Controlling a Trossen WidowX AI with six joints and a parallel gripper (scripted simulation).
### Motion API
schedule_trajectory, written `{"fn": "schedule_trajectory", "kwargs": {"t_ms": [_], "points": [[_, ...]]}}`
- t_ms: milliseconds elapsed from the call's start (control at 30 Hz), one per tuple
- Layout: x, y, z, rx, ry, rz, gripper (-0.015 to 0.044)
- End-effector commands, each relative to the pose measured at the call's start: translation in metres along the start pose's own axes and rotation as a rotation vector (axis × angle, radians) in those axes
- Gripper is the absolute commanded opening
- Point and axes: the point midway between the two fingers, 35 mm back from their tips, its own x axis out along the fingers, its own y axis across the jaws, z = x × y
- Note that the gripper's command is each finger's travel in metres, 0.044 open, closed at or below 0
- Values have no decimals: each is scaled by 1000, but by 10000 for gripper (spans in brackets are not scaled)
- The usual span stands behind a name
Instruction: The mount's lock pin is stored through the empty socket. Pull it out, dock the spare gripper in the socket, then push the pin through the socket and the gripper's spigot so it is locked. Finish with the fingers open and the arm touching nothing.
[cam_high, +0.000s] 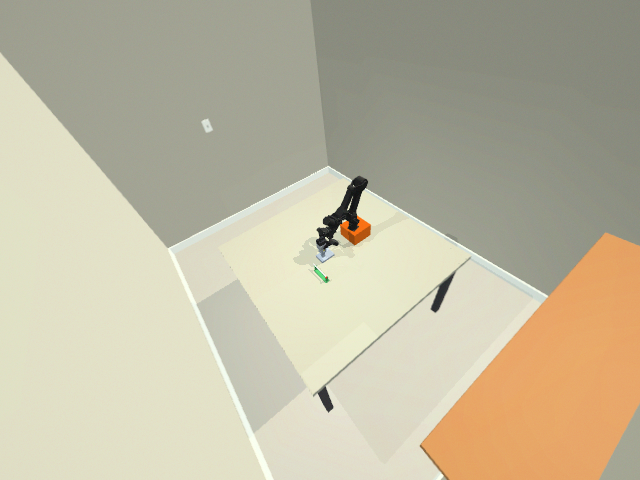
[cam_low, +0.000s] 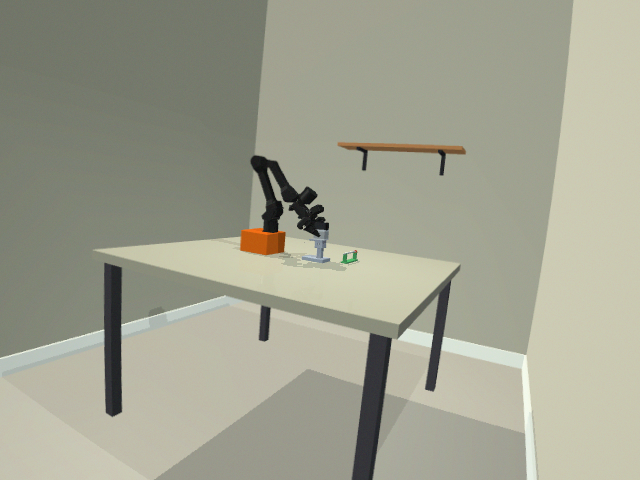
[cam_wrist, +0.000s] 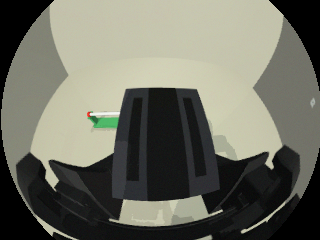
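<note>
The pale blue-grey mount (cam_high: 325, 256) (cam_low: 320, 255) stands upright on the table. The spare gripper (cam_low: 321, 234), pale grey with a black upper part, sits upright on the mount's socket; its spigot is hidden, so how deep it sits cannot be told. My gripper (cam_high: 325, 241) (cam_low: 315, 227) (cam_wrist: 159, 145) is open around the spare gripper's top, its fingers at both sides of a dark slotted block in the wrist view that seems to be that top. Contact cannot be told. The white lock pin (cam_low: 348, 252) (cam_wrist: 105, 114) with a red head lies across the green rack (cam_high: 321, 275) (cam_low: 349, 261) (cam_wrist: 106, 123), away from the socket.
The orange base block (cam_high: 355, 230) (cam_low: 262, 241) carries the arm behind the mount. The green rack stands close to the mount, on its side away from the arm's base. A wall shelf (cam_low: 402, 147) hangs well beyond the table (cam_high: 372, 289) (cam_low: 232, 268).
</note>
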Motion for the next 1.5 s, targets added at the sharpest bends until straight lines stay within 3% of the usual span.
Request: {"fn": "schedule_trajectory", "kwargs": {"t_ms": [0,67,1467], "points": [[0,0,0,0,2,-1,394],[0,0,0,0,2,-1,440],[-49,1,49,-9,5,8,440]]}}
